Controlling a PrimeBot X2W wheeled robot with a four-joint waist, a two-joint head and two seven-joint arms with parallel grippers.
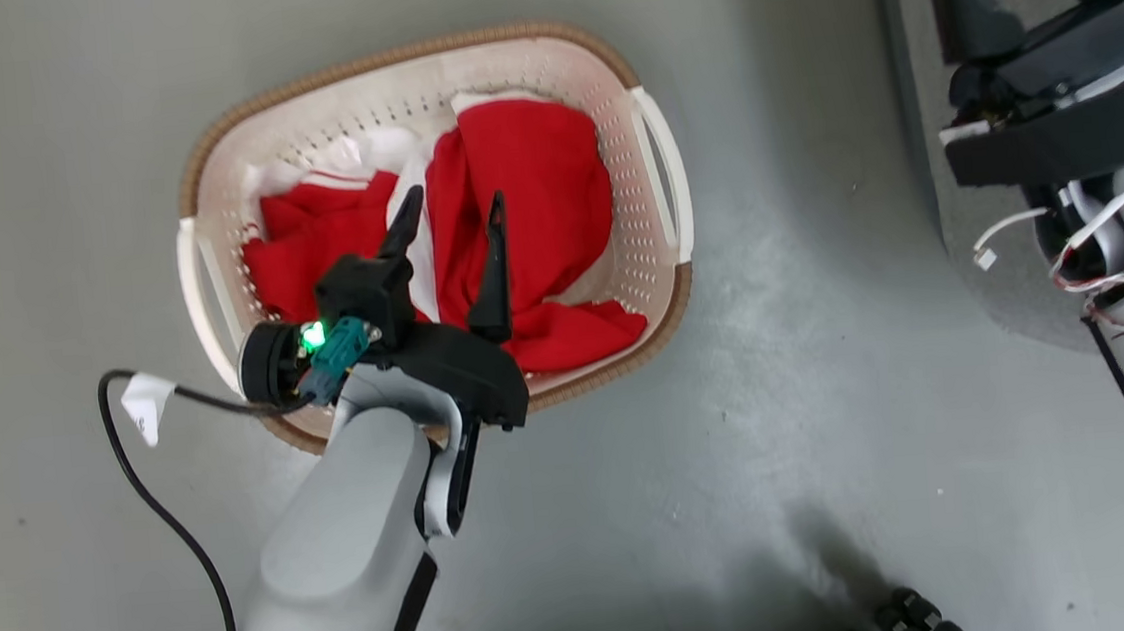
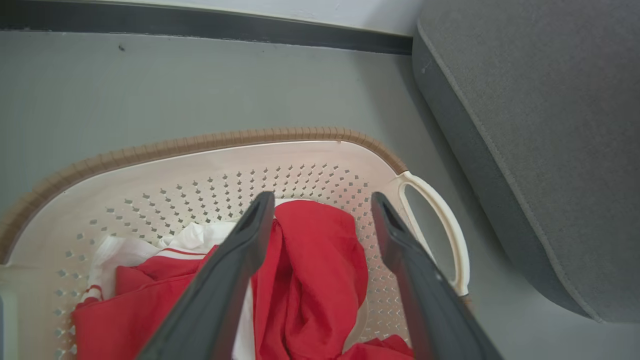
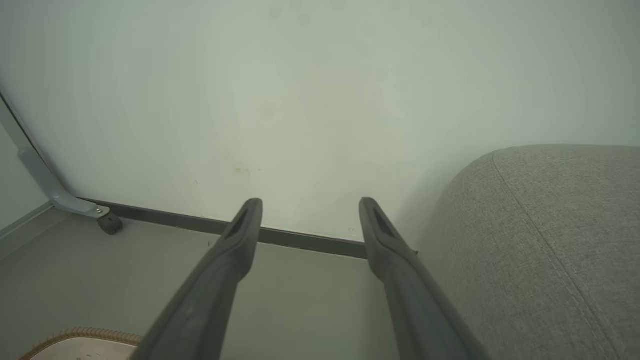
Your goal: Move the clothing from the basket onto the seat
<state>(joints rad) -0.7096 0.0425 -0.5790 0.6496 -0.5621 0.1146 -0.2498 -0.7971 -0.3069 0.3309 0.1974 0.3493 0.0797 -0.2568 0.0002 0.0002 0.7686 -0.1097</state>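
A: How do the jaws of the left gripper [image 2: 322, 196] stand?

B: Spread wide, with nothing between them. They hang just above the clothing [image 2: 310, 260], tips pointing down at the heap. As far as I can tell they are not touching it.

A: What will that cloth be like to lift?

B: Soft, light and limp, I'd judge. It should sag and trail, and one piece may drag another along. The raised red fold lying straight between the jaws looks the best place to pinch; the flatter parts give little to bite on.

A: What holds it?

B: The basket [image 2: 210, 165]. The red and white garments lie crumpled in its bottom. Past the fingertips is its perforated far wall, and just outside one finger is a white handle [image 2: 456, 227].

A: Further out?

B: The seat [image 2: 540, 125], beyond that handle and apart from the basket, bare where it shows.

A: The right gripper [image 3: 310, 202]?

B: Also released and empty. Its fingers are aimed at the wall [image 3: 300, 100], with the seat's rounded edge off to one side of its jaws.
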